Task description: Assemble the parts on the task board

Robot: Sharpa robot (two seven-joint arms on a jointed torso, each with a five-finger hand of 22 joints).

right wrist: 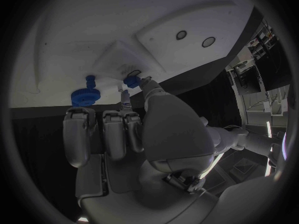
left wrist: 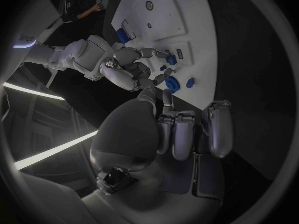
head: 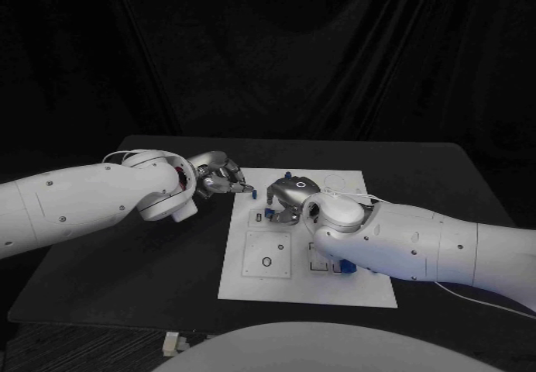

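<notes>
The white task board lies in the middle of the black table. My right hand is over its far left part and pinches a small blue part between thumb and fingertip, well above the board's surface. Its other fingers are curled in. A round blue gear-like part sits below it on the board. My left hand hovers at the board's far left corner with its fingers curled in and nothing in them. From there the gear-like part lies just beyond its thumb.
More blue parts sit on the board: one at the far edge, a small one beside the gear, and a block close against my right forearm. Recessed plates with round holes take up the near left part of the board.
</notes>
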